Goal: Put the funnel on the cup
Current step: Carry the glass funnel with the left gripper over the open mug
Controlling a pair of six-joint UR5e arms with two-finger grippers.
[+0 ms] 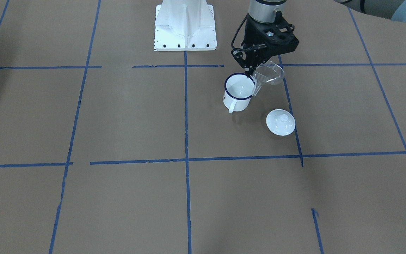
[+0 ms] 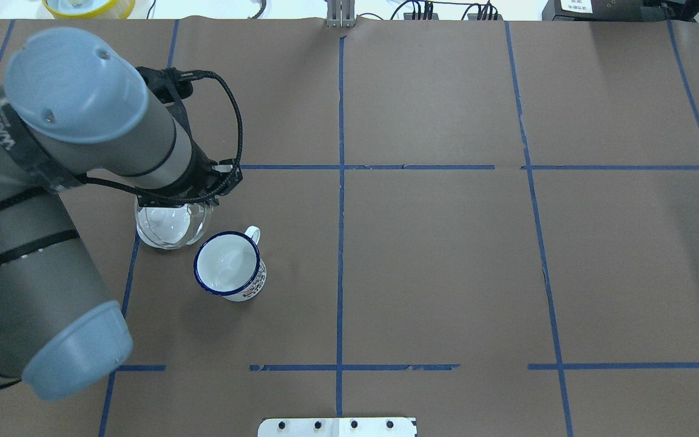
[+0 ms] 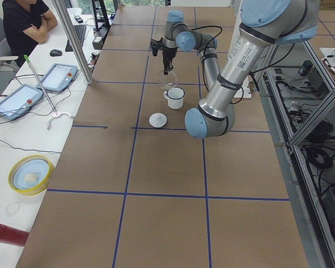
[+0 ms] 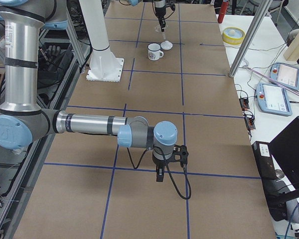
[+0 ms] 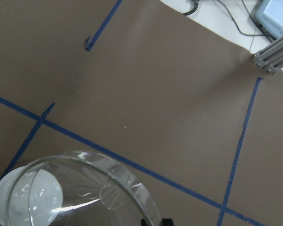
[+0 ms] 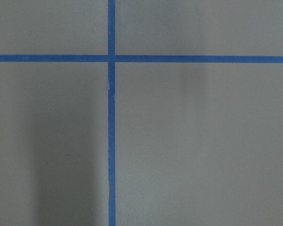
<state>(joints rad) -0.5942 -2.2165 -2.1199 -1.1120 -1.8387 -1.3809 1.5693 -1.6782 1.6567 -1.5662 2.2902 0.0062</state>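
Observation:
The clear plastic funnel (image 1: 268, 74) hangs tilted in the air from my left gripper (image 1: 251, 73), which is shut on its rim. Its spout (image 1: 256, 91) points down just beside the rim of the cup (image 1: 238, 92). The cup is a white enamel mug with a dark blue rim; it stands upright and empty on the table. In the overhead view the funnel (image 2: 170, 229) is just left of the cup (image 2: 229, 265). The left wrist view shows the funnel's cone (image 5: 92, 190) from above. My right gripper (image 4: 160, 174) hangs far away over bare table; I cannot tell its state.
A round white knobbed lid (image 1: 280, 122) lies on the table near the cup, seen through the funnel in the left wrist view (image 5: 19, 202). The robot's white base plate (image 1: 185, 26) is behind. Blue tape lines cross the brown table.

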